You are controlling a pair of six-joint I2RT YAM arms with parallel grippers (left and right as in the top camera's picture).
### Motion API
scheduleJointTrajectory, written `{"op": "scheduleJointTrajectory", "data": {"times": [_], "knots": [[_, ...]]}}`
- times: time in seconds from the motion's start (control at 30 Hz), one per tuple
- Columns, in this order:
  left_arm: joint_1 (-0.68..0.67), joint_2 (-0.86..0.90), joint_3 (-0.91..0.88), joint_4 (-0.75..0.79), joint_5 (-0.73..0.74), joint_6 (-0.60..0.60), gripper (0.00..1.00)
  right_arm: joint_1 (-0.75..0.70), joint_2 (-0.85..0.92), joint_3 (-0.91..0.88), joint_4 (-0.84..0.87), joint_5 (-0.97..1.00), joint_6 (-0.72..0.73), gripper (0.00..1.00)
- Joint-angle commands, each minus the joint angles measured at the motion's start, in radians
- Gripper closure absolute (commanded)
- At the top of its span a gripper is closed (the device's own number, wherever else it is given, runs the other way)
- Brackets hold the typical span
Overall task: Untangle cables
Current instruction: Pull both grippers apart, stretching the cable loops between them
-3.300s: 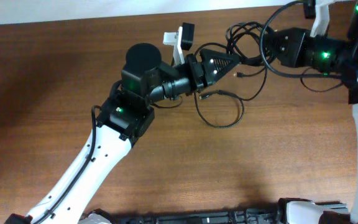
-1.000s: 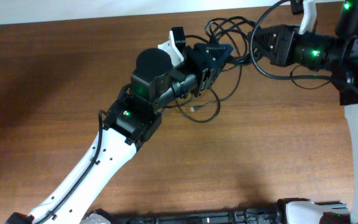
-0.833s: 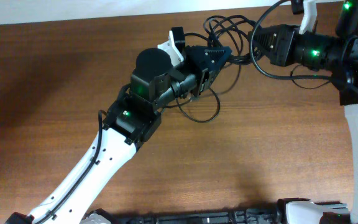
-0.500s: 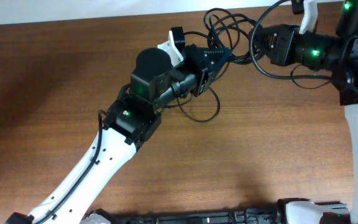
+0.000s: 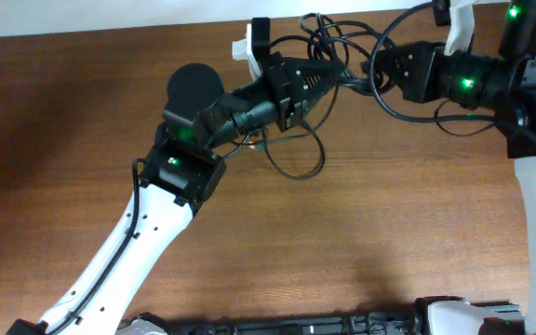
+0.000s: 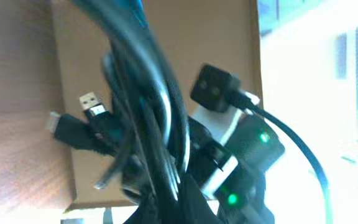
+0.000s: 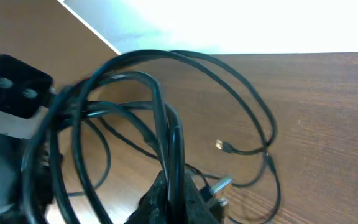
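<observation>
A tangle of thin black cables (image 5: 328, 33) hangs between my two grippers near the table's back edge. One loop of it (image 5: 318, 160) hangs down above the wood. My left gripper (image 5: 333, 74) points right and is shut on several strands. In the left wrist view these cables (image 6: 149, 87) run down into the left gripper (image 6: 176, 200), and a USB plug (image 6: 91, 101) dangles beside them. My right gripper (image 5: 372, 67) faces left, shut on the same bundle. In the right wrist view the cables (image 7: 166, 124) rise in loops from the right gripper (image 7: 176, 198), with a small plug (image 7: 220, 145) dangling above the table.
The brown wooden table (image 5: 389, 233) spreads out in front of both arms. Its back edge meets a white surface (image 5: 156, 14) just behind the tangle. The thicker black wire of the right arm (image 5: 408, 107) curves below the right gripper.
My left gripper has closed on the strands and swung up toward the table's back edge, pulling the bundle tighter. The loop above the table shifted slightly. The right gripper stayed in place.
</observation>
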Motion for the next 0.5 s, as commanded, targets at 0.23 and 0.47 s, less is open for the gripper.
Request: {"op": "scheduleJointTrajectory", "data": {"times": [0.23, 0.47], "knots": [[0.118, -0.017, 0.018, 0.035, 0.314, 0.012, 1.0, 0.001, -0.003, 0.006, -0.026, 0.052, -0.038, 0.96], [0.206, -0.017, 0.018, 0.269, 0.497, 0.04, 1.0, 0.001, -0.003, 0.006, -0.03, 0.052, -0.038, 0.96]]}}
